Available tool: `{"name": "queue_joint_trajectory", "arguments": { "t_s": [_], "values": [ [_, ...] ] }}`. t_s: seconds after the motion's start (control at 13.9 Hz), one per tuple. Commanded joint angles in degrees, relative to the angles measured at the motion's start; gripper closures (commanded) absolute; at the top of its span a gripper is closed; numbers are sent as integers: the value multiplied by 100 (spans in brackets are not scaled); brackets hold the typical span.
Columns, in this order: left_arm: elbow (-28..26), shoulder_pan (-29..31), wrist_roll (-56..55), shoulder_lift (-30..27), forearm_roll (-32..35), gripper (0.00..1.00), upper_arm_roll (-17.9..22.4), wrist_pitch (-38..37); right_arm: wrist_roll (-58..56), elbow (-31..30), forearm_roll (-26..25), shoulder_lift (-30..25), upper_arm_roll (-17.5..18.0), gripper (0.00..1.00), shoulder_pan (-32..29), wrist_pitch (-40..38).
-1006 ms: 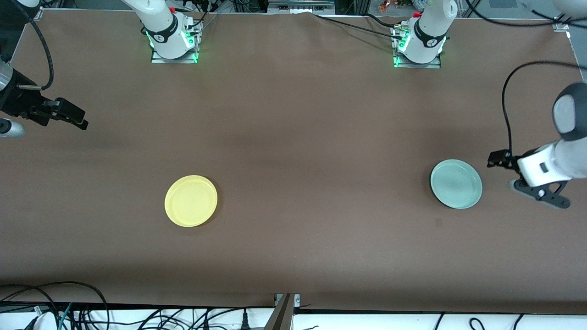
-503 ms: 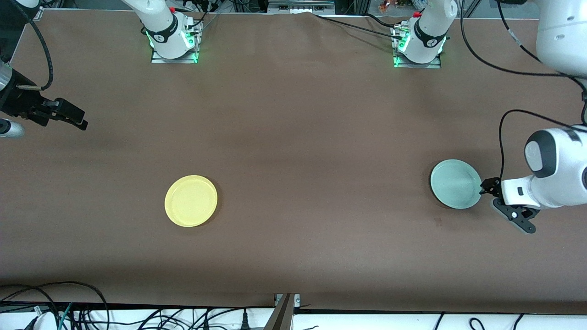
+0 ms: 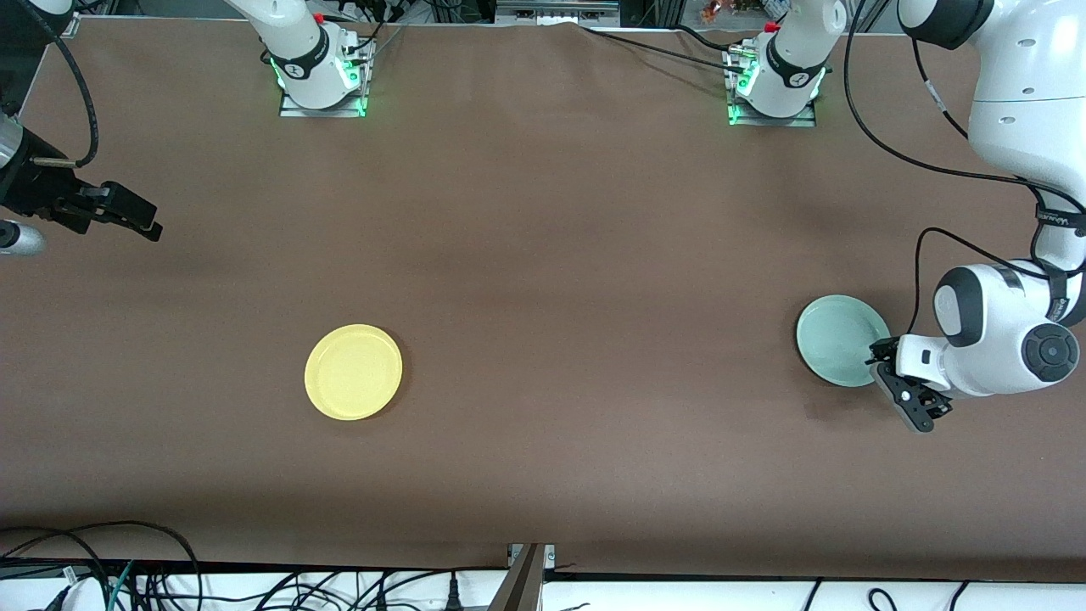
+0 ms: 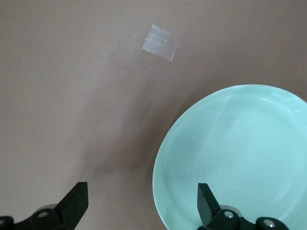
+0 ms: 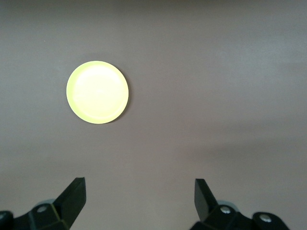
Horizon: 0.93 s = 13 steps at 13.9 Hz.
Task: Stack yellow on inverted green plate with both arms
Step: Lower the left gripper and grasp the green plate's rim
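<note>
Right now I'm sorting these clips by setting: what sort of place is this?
Probably a robotics lab: two bolted white arm bases on a brown-covered table, loose cables along its edge, only a yellow plastic plate and a mint-green plate.

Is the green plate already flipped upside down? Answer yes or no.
No, the green plate lies rim-up with its hollow showing, and the open left gripper straddles its edge without gripping.

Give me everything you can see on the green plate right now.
The green plate is round, shallow, pale mint with a low rim and matte look. It lies flat on the brown table, hollow side up, not yet inverted, toward the left arm's end. The open left gripper straddles its rim, one finger over the plate; contact is unclear.
</note>
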Motion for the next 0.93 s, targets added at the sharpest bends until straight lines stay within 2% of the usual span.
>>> {"name": "queue_joint_trajectory", "arguments": {
  "t_s": [0.0,0.14,0.22,0.29,0.43,0.57,0.65,0.86],
  "values": [
    [-418,117,514,39,-135,0,-25,664,3,109,10,40,6,0,119,-81],
    [-472,292,532,65,-196,0,-181,710,2,100,-7,31,-3,0,119,-99],
    [-472,406,567,100,-197,3,-296,719,2,100,-16,40,-12,0,111,-99],
    [-472,433,593,100,-206,12,-323,719,20,82,-16,31,-12,0,111,-99],
    [-472,425,603,100,-171,43,-315,702,29,73,1,40,-12,0,111,-99],
    [-472,399,655,92,-109,88,-315,675,38,74,36,40,-12,0,102,-55],
    [-464,398,812,83,-118,100,-315,666,20,74,19,40,-21,0,76,-38],
    [-446,390,980,48,-118,100,-315,658,29,74,28,137,-29,0,67,-20]
  ]
}}
